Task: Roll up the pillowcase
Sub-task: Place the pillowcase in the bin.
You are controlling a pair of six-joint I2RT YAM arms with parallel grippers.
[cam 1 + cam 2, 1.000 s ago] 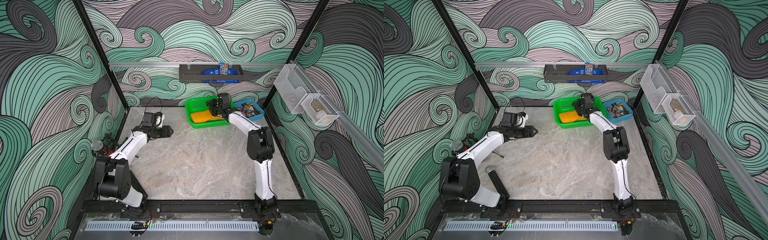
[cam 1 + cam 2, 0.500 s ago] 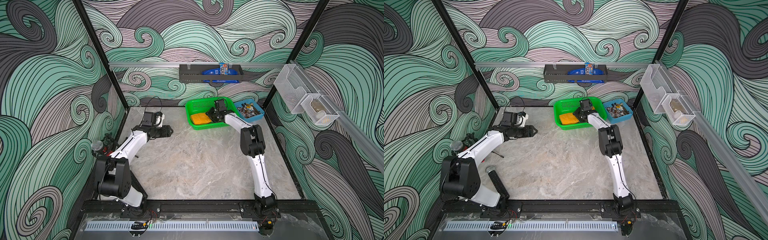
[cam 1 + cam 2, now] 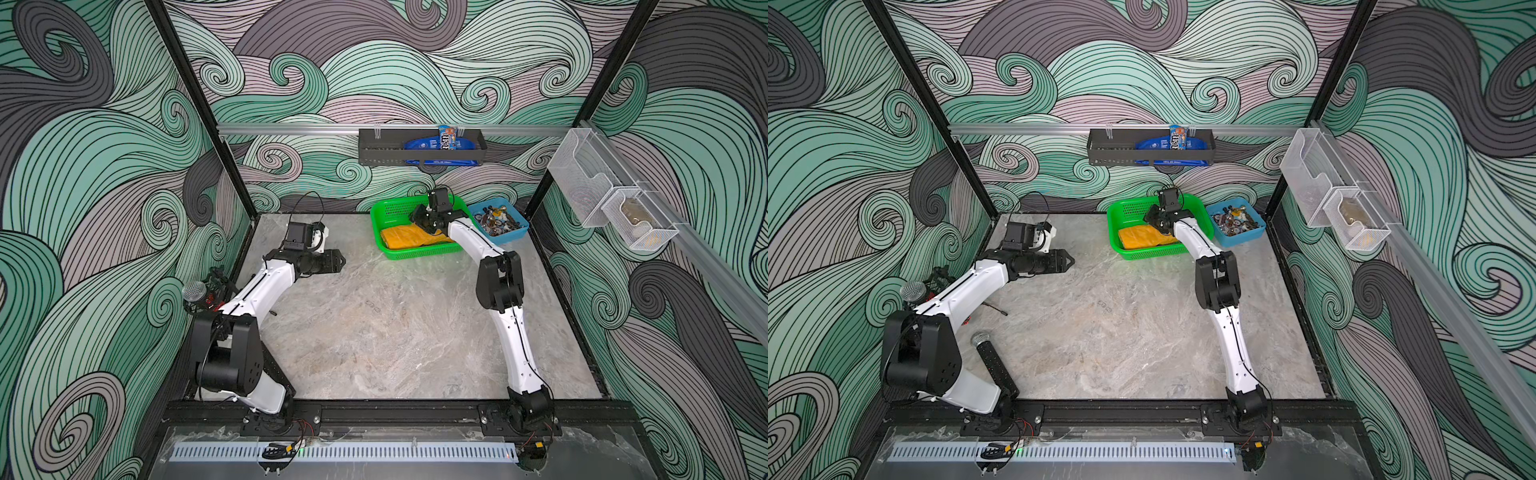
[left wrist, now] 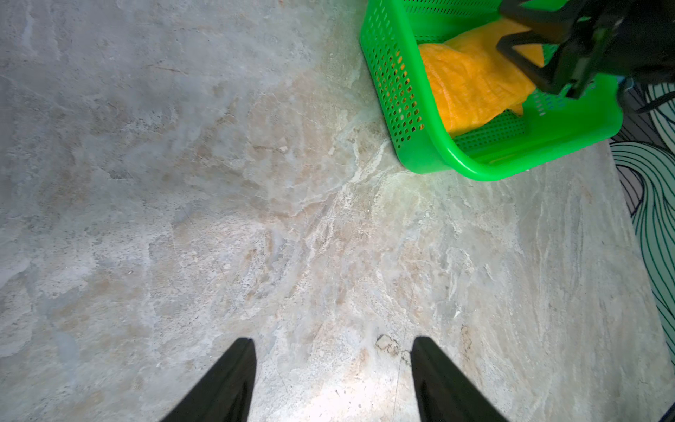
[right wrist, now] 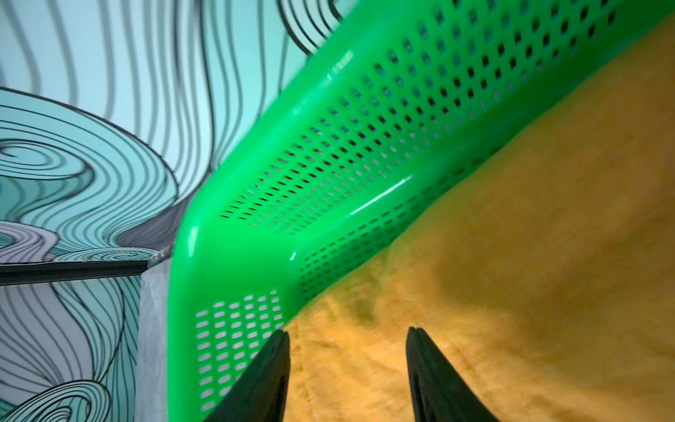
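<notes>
The pillowcase (image 3: 405, 237) lies bunched in the green basket (image 3: 424, 252), at the back of the worktop. The right tool (image 5: 347, 332) hovers over it, jaws apart; the left tool (image 4: 332, 343) hangs open, empty. Placing step, I'd say: let go of cloth, draw back.

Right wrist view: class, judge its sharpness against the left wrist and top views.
Right wrist view: motion-blurred, pillowcase and green basket smeared; left wrist view: sharp, bright patch on the table; both top views: crisp, evenly lit.
</notes>
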